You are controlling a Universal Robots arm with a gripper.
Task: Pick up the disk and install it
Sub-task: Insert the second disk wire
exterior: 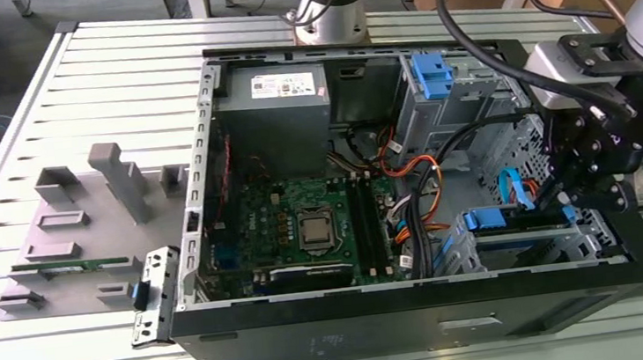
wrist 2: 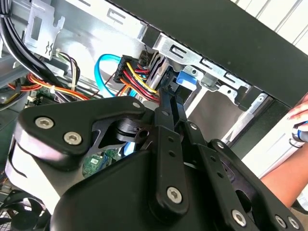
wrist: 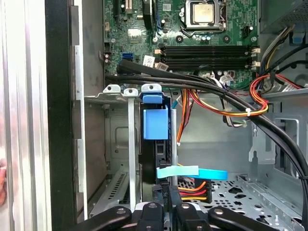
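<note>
Ribbed metal slats form the desk (exterior: 77,97) that carries an open computer case (exterior: 429,311), lying on its side with the inside exposed. To the exterior view's left of the case sits a gray plastic holder (exterior: 79,230) with upright posts and a thin green circuit strip (exterior: 70,265) lying in it. A loose metal bracket (exterior: 153,295) leans against the case's near corner.

Inside the case, a gray power supply box (exterior: 275,96) fills the far corner, and a green circuit board (exterior: 302,226) with its square processor (wrist: 202,13) covers the floor. Black cables (wrist: 231,101) and bundles of red, yellow and orange wires (wrist: 260,91) cross from the board toward the drive cages at the exterior view's right.

The arm's black end effector (exterior: 590,174) is lowered over the near drive cage (exterior: 540,243). The disk (wrist: 155,139) stands on edge in that cage, between the metal rails, with its blue plastic tab (wrist: 156,122) facing up and a light blue flat cable (wrist: 192,172) just beside it. In the first wrist view the end effector's two fingers (wrist: 169,202) sit close together right at the disk's edge; whether they pinch it I cannot tell.

A person's hand (wrist 2: 301,120) shows outside the case wall in the second wrist view.
</note>
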